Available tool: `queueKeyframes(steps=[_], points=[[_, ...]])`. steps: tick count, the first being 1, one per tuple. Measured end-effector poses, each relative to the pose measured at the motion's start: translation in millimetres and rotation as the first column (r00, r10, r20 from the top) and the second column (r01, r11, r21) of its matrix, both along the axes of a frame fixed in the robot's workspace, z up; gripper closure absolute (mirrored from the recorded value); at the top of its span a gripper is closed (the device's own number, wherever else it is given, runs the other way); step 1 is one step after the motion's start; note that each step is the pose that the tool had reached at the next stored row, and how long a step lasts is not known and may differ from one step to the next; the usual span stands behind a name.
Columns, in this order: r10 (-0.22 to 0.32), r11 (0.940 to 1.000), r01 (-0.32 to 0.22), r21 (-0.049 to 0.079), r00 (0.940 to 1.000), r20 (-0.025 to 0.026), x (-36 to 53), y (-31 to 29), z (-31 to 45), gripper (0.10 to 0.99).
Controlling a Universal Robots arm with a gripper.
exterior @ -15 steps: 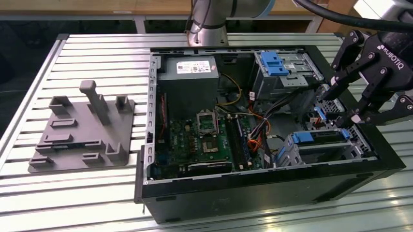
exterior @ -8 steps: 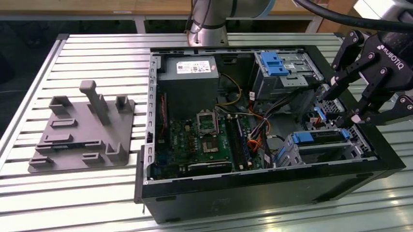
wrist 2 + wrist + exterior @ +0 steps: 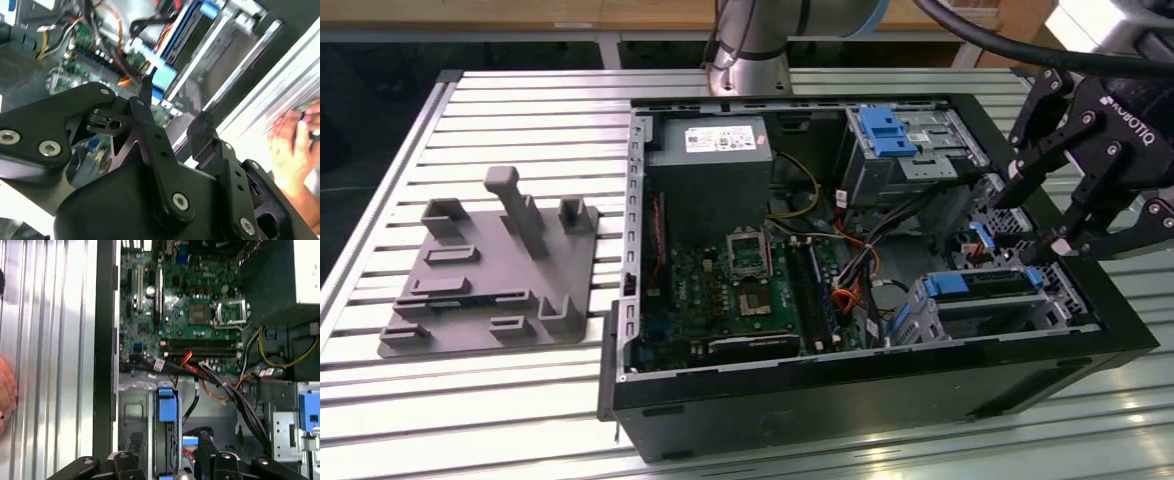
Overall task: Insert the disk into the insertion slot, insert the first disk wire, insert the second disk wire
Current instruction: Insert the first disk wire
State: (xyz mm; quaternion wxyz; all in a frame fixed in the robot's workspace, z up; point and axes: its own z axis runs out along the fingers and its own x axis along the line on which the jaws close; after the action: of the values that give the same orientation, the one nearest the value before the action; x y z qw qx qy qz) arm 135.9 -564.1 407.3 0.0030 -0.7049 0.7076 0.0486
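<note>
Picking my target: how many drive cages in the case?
2: the tall bay with a blue latch, farther back; the slot holding the disk, by the gripper. More may be hidden.

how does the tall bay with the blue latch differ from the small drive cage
The tall bay rises well above the low small drive cage. The tall bay stands at the case's far end, the small drive cage at its near end. The tall bay carries a blue latch on top; the small drive cage shows a blue carrier edge. Both are grey metal.
</note>
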Motion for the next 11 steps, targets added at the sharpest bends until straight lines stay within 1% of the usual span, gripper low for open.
queueKeyframes(steps=[1,2,3,4,5,6,7,8,11], points=[[0.0,1.0,0.0,-0.003,0.9998,0.0179,0.0,0.0,0.0,0.529],[0.0,1.0,0.0,-0.01,0.9993,0.0363,0.0,0.4,-0.1,0.529],[0.001,0.9998,0.0,-0.021,0.9989,0.0469,0.0,1.6,-0.1,0.529],[0.002,0.9992,0.0,-0.039,0.9987,0.0509,0.0,3.0,-0.2,0.529],[0.003,0.9984,0.0,-0.056,0.9986,0.0535,0.1,4.6,-0.3,0.529],[0.003,0.9974,0.001,-0.072,0.9985,0.0549,0.0,7.6,-0.7,0.529],[0.004,0.9968,0.001,-0.08,0.9985,0.0553,0.0,12.0,-1.2,0.529],[0.004,0.9965,0.001,-0.083,0.9984,0.0563,0.0,16.5,-1.4,0.529],[0.004,0.9966,0.001,-0.083,0.9982,0.0594,0.4,30.3,-2.1,0.529]])
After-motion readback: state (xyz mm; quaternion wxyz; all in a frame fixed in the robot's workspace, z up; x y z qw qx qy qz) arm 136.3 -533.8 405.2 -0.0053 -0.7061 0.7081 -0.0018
